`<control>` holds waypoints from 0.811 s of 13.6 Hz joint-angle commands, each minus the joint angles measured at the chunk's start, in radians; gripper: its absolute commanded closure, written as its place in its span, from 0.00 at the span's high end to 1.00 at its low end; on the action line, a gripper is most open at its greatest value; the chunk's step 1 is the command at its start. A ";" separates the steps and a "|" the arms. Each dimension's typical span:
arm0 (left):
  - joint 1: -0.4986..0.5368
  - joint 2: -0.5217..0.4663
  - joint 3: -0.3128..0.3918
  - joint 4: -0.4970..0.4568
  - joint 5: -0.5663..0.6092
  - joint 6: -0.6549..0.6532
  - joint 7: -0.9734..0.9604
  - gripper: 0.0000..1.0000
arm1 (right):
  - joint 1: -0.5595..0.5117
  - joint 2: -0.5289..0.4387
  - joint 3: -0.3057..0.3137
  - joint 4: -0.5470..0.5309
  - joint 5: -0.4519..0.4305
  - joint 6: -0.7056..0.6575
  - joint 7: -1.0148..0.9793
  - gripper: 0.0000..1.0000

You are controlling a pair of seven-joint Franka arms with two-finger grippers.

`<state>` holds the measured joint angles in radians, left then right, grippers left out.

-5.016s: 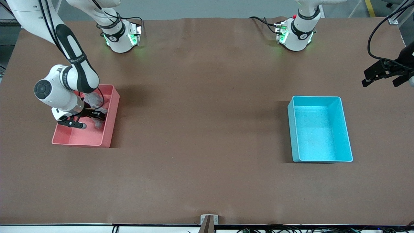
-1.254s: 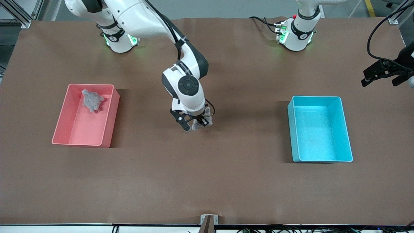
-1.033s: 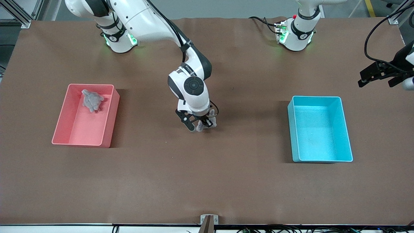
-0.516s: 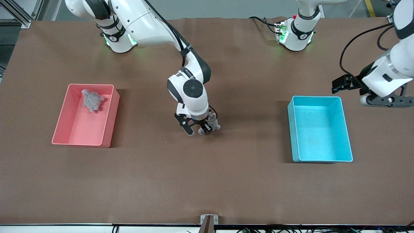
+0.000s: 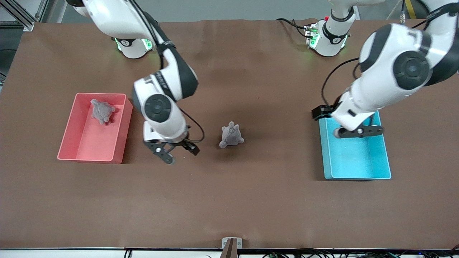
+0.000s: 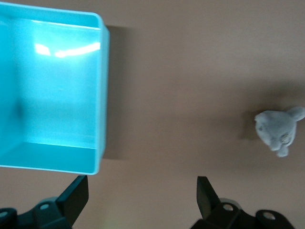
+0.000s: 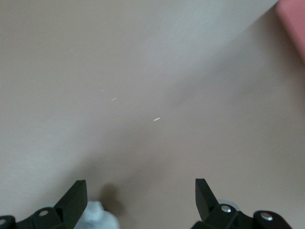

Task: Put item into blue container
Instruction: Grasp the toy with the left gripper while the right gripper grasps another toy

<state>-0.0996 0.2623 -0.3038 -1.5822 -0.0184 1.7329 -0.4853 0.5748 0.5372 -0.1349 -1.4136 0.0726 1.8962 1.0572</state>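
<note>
Evidently soft and light, the grey plush toy [image 5: 231, 134] lay on the table [image 5: 251, 200] between the pink bin [image 5: 120, 143] and the blue container [image 5: 355, 168], so we judged our left gripper [image 5: 358, 132], fingers spread over the container, should pinch its body, while our right gripper [image 5: 174, 152] hovered open beside the pink bin.

Toy [image 5: 231, 134] on table [image 5: 229, 200] between bins; second toy [image 5: 102, 111] in bin [image 5: 120, 143]

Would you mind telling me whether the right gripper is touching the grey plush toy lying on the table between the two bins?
Apart. The front view shows bare table between the open right gripper and the grey plush toy.
</note>
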 commanded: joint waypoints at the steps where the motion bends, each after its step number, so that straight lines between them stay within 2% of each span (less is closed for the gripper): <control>1: -0.102 0.079 -0.003 0.013 0.015 0.120 -0.189 1.00 | -0.091 -0.175 0.020 -0.199 -0.010 -0.003 -0.205 1.00; 3: -0.184 0.135 -0.001 0.014 0.026 0.227 -0.318 1.00 | -0.174 -0.276 0.020 -0.307 -0.011 -0.003 -0.374 1.00; 6: -0.279 0.217 0.000 0.013 0.026 0.371 -0.448 1.00 | -0.312 -0.379 0.020 -0.410 -0.010 -0.011 -0.621 1.00; 11: -0.344 0.354 0.002 0.016 0.026 0.627 -0.582 1.00 | -0.539 -0.485 0.020 -0.622 -0.011 0.047 -0.934 1.00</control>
<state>-0.4326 0.5686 -0.3074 -1.5839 -0.0112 2.2790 -1.0227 0.1110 0.1292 -0.1386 -1.9056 0.0699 1.8921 0.2134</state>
